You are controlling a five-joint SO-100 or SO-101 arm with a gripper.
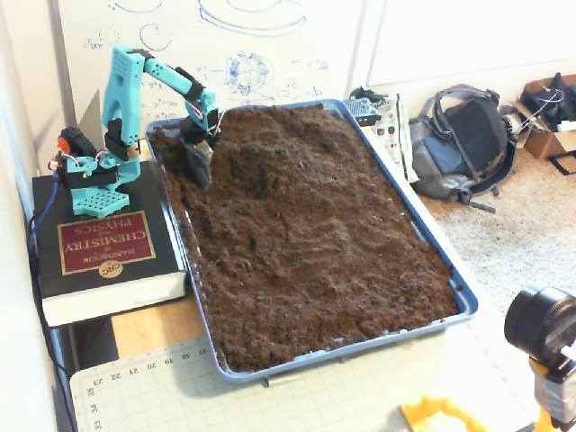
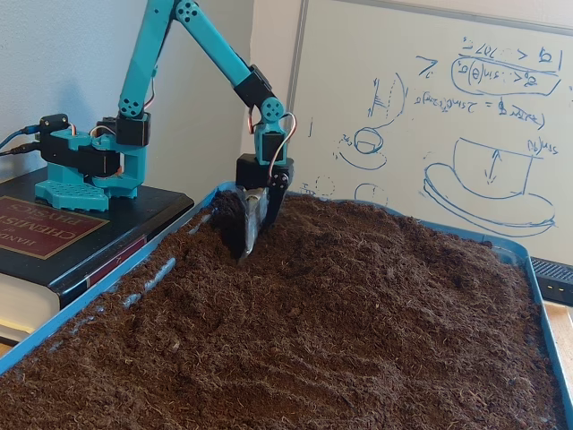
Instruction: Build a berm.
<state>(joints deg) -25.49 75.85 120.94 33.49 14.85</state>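
Dark brown soil fills a blue tray (image 1: 432,247). The berm (image 1: 270,148) is a raised mound of soil at the tray's far end, seen in both fixed views, and it rises right of the gripper as berm (image 2: 358,242). My teal arm reaches down from its base on a book. The gripper (image 1: 200,175) points down at the mound's left foot by the tray's left wall. Its tips are dug into the soil, and in the low fixed view the gripper (image 2: 246,244) has its jaws close together. A dark clump of soil is piled against its left side.
The arm's base stands on a thick chemistry handbook (image 1: 103,256) left of the tray. A whiteboard (image 2: 430,107) rises behind the tray. Right of the tray lie a backpack (image 1: 463,144) and electronics. A camera (image 1: 540,328) stands at the near right.
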